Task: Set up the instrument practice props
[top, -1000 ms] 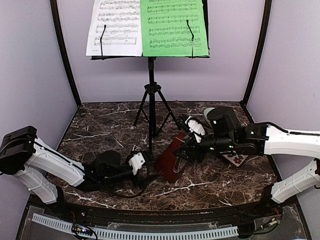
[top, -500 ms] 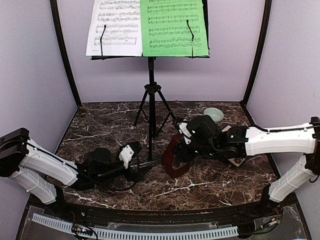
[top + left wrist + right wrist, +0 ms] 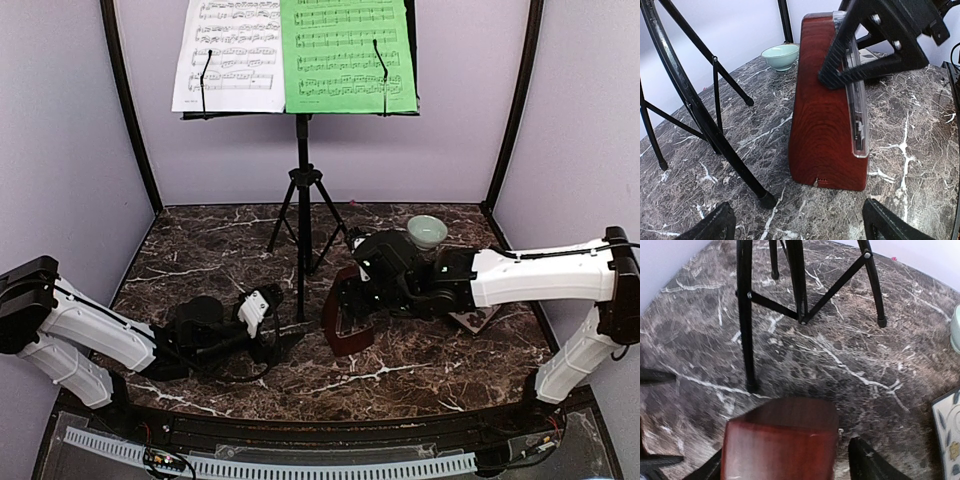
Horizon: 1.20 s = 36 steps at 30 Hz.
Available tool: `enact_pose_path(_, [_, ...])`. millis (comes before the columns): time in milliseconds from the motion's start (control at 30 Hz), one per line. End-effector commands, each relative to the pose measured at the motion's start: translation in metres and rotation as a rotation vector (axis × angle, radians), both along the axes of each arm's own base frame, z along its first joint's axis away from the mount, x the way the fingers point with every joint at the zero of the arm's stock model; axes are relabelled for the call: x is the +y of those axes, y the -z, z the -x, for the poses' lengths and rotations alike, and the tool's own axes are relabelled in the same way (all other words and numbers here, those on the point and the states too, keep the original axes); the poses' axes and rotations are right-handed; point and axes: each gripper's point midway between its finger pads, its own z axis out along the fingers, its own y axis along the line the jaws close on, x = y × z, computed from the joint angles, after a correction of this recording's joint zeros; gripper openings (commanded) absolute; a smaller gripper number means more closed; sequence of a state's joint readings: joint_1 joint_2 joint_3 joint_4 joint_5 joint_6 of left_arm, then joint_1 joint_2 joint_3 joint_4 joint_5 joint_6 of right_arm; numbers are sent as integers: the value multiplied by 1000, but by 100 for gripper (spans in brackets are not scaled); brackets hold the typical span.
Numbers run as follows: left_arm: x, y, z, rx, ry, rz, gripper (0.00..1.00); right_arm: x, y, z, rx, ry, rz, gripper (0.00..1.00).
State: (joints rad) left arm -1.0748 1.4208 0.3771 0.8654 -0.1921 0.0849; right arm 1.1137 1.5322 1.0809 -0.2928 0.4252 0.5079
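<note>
The black music stand [image 3: 301, 180] stands at the back on tripod legs and carries a white sheet [image 3: 230, 55] and a green sheet [image 3: 345, 55]. My right gripper [image 3: 352, 295] is opening around the reddish-brown metronome [image 3: 340, 315], which is nearly upright with its base at the tabletop, just right of the stand's front leg. The metronome shows at the bottom of the right wrist view [image 3: 780, 445] between my fingers. In the left wrist view the metronome [image 3: 827, 115] stands straight ahead. My left gripper [image 3: 268, 318] is open and empty, low on the table left of the metronome.
A pale-green bowl [image 3: 427, 230] sits at the back right and also shows in the left wrist view [image 3: 781, 55]. A floral plate [image 3: 475, 318] lies under my right arm. A tripod leg [image 3: 715, 130] stands close to the left gripper. Purple walls enclose the table.
My right gripper has brought the metronome from tilted to nearly upright. My left gripper shifted slightly left and stays open.
</note>
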Motion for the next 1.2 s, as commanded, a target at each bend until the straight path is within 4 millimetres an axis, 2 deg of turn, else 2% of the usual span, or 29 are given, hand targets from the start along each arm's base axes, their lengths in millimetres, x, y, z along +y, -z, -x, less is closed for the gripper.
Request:
enact_pose_path(0, [-3,-9,-5,-5,-12,19,91,20,-45,-8,-55,34,-156,82])
enact_pose_path(67, [-2,-8,-5,-3,-13,15,91,22,-51,-6,-62,17,-172,97])
enact_pose_path(100, [-2,-8,-5,-2,-14,13,91,23,-53,-5,-65,5,-173,99])
enact_pose_path(167, [-1,-8,-5,-1,-18,13,90,24,-63,-2,-77,-34,-180,100])
enact_pose_path(233, [1,-9,-5,1,-23,18,91,19,-81,-3,-100,-59,-223,100])
enact_pose_path(300, [4,-9,-5,6,-33,23,91,4,-91,-7,-96,-75,-290,100])
enact_pose_path(367, [7,-9,-7,14,-44,36,91,-19,-90,-13,-87,-65,-340,100])
enact_pose_path(433, [10,-10,-8,29,-55,54,90,-42,-78,-20,-63,-42,-355,97])
enact_pose_path(500, [12,-12,-11,49,-64,78,90,-63,-55,-27,-33,-6,-327,92])
enact_pose_path(600, [15,-14,-16,76,-76,109,89,-81,-20,-36,24,18,-298,82])
enact_pose_path(767, [17,-18,-21,106,-89,135,88,-89,28,-43,80,36,-272,62])
enact_pose_path(867, [19,-20,-22,108,-99,145,88,-89,53,-45,109,27,-256,54])
enact_pose_path(1033, [24,-24,-25,117,-120,167,87,-79,88,-45,152,-20,-228,45])
enact_pose_path(1167, [27,-24,-26,126,-131,177,87,-68,102,-41,175,-68,-258,42])
